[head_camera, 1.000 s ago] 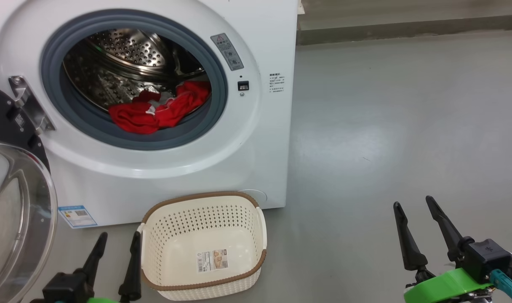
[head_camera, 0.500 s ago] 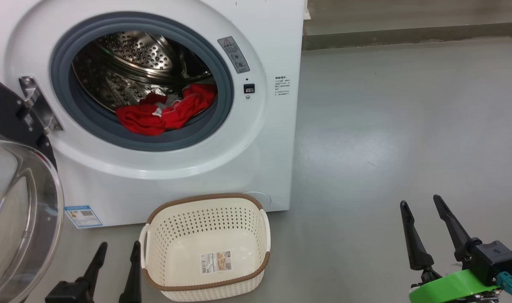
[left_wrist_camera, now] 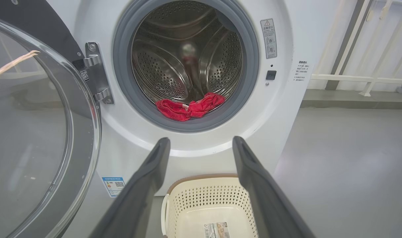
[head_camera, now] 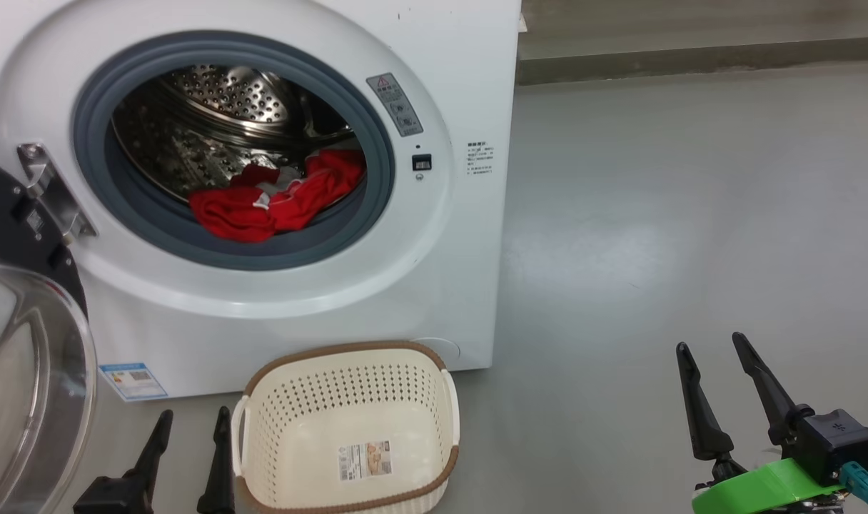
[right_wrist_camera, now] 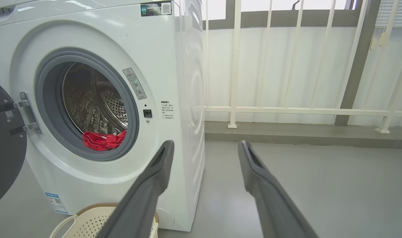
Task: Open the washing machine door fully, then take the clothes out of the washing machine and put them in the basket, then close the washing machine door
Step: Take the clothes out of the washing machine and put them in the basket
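A red warning triangle [head_camera: 382, 80] heads the grey label [head_camera: 395, 106] on the washer [head_camera: 470, 285]. The label's print, the blue QR sticker [head_camera: 133, 380] and the barcode sticker [head_camera: 364, 460] in the basket [head_camera: 348, 348] are too small to read.

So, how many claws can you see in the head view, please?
2: the left claw lower left, beside the basket; the right claw lower right, above the floor.

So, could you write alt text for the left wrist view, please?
A white front-loading washing machine stands open, bright red clothes lying at the front of its steel drum. Its glass-windowed door hangs left; the open left gripper points over a cream perforated basket.
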{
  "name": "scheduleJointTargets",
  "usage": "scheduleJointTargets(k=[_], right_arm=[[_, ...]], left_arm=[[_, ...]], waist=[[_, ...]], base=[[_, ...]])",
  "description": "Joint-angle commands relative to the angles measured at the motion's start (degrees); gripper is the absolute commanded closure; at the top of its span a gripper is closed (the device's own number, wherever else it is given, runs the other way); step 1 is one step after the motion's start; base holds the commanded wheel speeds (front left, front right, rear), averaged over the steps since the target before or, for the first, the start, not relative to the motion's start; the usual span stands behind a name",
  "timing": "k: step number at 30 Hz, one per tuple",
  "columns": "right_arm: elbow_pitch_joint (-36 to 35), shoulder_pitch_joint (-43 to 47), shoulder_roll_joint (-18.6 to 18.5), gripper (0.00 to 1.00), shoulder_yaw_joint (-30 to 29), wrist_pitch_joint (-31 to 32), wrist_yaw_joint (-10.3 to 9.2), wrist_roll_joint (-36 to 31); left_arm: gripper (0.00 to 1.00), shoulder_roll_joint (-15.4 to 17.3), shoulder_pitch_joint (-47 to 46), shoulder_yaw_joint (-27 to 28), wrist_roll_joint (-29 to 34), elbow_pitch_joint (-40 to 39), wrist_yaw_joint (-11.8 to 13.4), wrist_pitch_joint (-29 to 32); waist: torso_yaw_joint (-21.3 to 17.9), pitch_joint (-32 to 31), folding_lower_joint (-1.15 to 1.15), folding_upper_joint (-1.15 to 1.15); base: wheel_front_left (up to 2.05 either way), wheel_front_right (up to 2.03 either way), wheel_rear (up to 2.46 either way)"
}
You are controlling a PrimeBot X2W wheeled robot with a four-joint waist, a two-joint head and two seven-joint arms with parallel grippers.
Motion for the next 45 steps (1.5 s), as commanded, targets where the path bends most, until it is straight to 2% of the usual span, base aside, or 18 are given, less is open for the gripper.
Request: scheduleJointTargets(k=[1,5,14,32,45], right_arm=[[-1.2,-0.6,-0.49,0.0,1.63,-0.37,0.2,-0.25],[-0.96,-0.72,-0.49,0.0,1.8,-0.37,0.2,-0.16],[-0.6,-1.0,-0.49,0.0,2.21,-0.37,0.2,0.09],[-0.83,-0.77,-0.92,0.0,2.14,-0.37,0.2,0.26],[-1.98,-1.91,-0.78,0.0,2.3,-0.37,0.2,0.15]], left_arm=[[0.0,1.3,-1.92,2.17,0.09,-1.72,0.26,-0.3],[0.0,1.34,-2.01,2.21,-0.04,-2.68,-0.2,-0.57],[0.0,1.69,-1.69,1.94,1.01,-3.72,0.6,-0.81],[0.0,1.39,-1.71,1.47,0.08,-4.99,1.32,-0.25],[0.0,0.17,-6.19,-0.12,0.44,-3.92,1.63,0.18]], waist=[[0.06,0.09,0.0,0.0],[0.21,0.21,0.0,0.0],[0.34,0.21,0.0,0.0],[0.67,0.63,0.0,0.0],[2.86,4.08,0.0,0.0]], base=[[1.94,-1.94,0.0],[1.92,-1.92,-0.01],[1.05,-1.05,0.0],[0.04,-0.04,0.0],[0.0,0.0,0.0]])
